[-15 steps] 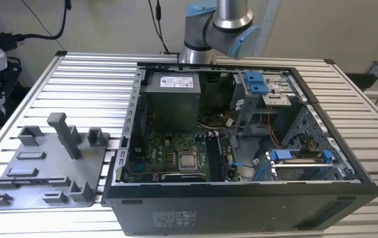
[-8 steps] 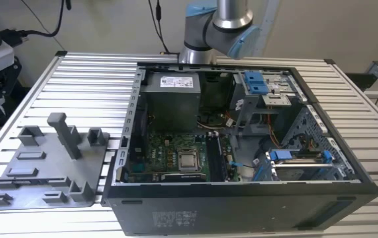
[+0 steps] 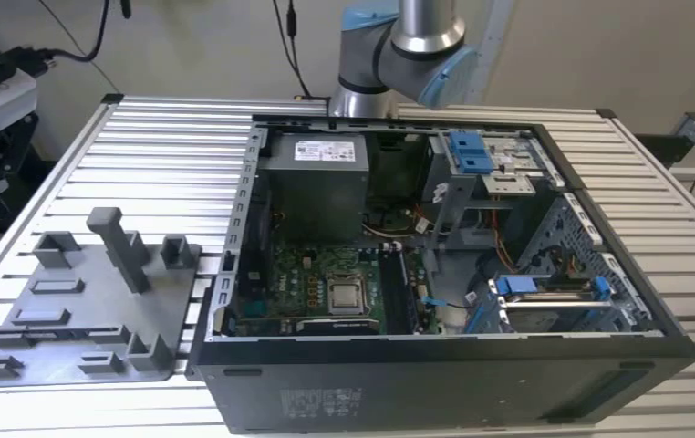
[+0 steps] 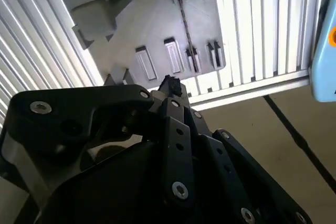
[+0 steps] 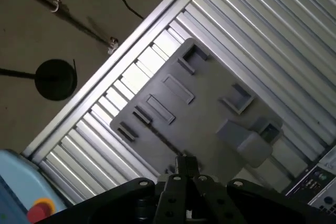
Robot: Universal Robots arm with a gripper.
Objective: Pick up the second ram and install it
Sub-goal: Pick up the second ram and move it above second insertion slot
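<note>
Hand (image 4: pixel 170 84), seemingly pinched narrow and empty, hovers over the tray (image 4: pixel 142 19); the ram (image 4: pixel 184 24) stands edge-up just beyond, lengthwise away.

Open case (image 3: pixel 445 392) on counter (image 3: pixel 165 155); holder tray (image 3: pixel 92 306) just beside, toward the exterior view's left; motherboard (image 3: pixel 305 283) inside case.

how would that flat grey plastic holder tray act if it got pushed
The flat grey plastic holder tray would probably slide, not tip: it lies broad and low on the smooth slatted metal table. It looks like stiff, light moulded plastic, so a small nudge may shift it. Its tall upright post could catch a knock and drag it along.
</note>
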